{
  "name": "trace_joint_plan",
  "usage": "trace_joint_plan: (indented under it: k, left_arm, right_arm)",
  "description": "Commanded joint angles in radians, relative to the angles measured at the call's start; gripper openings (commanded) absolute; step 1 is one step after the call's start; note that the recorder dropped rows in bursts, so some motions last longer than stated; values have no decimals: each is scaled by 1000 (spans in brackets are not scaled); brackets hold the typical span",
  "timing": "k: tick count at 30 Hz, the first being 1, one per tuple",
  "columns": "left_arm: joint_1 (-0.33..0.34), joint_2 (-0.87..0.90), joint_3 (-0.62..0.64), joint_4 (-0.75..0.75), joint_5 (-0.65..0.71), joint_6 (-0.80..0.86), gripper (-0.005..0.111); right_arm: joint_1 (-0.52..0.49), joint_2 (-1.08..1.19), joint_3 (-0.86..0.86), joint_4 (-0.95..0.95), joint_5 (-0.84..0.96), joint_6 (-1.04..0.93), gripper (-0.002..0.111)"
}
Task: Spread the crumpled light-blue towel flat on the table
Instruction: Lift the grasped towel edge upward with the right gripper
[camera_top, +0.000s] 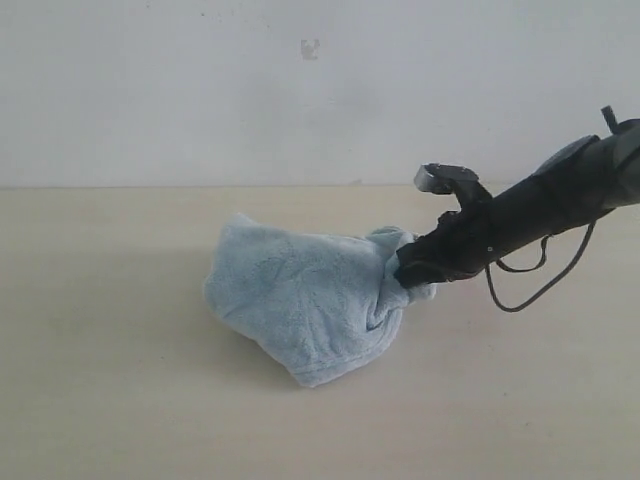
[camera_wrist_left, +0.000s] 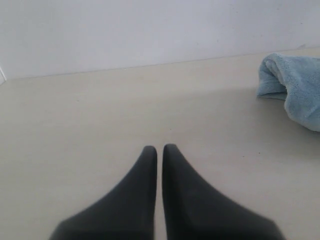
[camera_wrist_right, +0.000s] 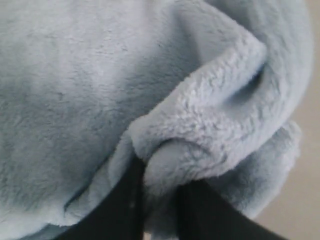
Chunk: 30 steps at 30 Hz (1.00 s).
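Listener: Foreground first: what lies nearest the outside camera?

Describer: Bare, smooth, pale beige wood-look tabletop (camera_top: 100, 410), running the full width of the view.

Listener: And the cloth?

Describer: Further in, about mid-tabletop, sits the crumpled pale light-blue plush towel (camera_top: 300, 295). It is a bunched heap, with its lowest point toward the camera and its right-hand side gathered up in folds.

Listener: Is anything holding it?

Describer: Yes. The black right arm (camera_top: 540, 205) slants down from the right of that view, and the right jaws are buried in the gathered side. In the right wrist camera the towel (camera_wrist_right: 100, 75) fills almost the whole picture. A thick rolled fold is pinched between two dark fingers (camera_wrist_right: 127, 200), so those jaws are clamped on the towel. A sliver of tabletop (camera_wrist_right: 302, 210) shows past the fold. A thin black cable (camera_top: 540, 285) loops below the arm.

Listener: The other arm?

Describer: Only its own wrist camera shows it. The left jaws are together, two dark tapered fingers (camera_wrist_left: 142, 195) with just a thin slit between them, gripping nothing. Bare tabletop (camera_wrist_left: 100, 110) lies ahead of them. The towel (camera_wrist_left: 300, 90) is well apart from them, partly cut off by the frame.

Listener: Behind it all?

Describer: A plain white wall (camera_top: 200, 90) beyond the tabletop's far edge, bearing one small grey mark (camera_top: 310, 48).
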<state>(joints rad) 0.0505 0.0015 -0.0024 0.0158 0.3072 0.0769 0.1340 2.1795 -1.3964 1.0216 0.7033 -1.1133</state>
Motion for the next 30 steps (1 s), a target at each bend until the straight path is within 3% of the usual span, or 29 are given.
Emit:
trace_joint_plan:
  k: [1,13,17,23,30]
  left_arm:
    - [-3,-2,2,-8,-14,0,4]
    - [-3,-2,2,-8,-14,0,4]
    - [-3,-2,2,-8,-14,0,4]
    - [-3,-2,2,-8,-14,0,4]
    - [-3,-2,2,-8,-14,0,4]
  right_arm:
    - [23,-45,-2,31,76,-22,0]
    - [26,-565,-2,248,260,-4,0]
    - [26,-701,0,132,282,26,0]
    - [26,-725,20,-127,327,197,0]
    - [26,-610,213,-142,221,215,0]
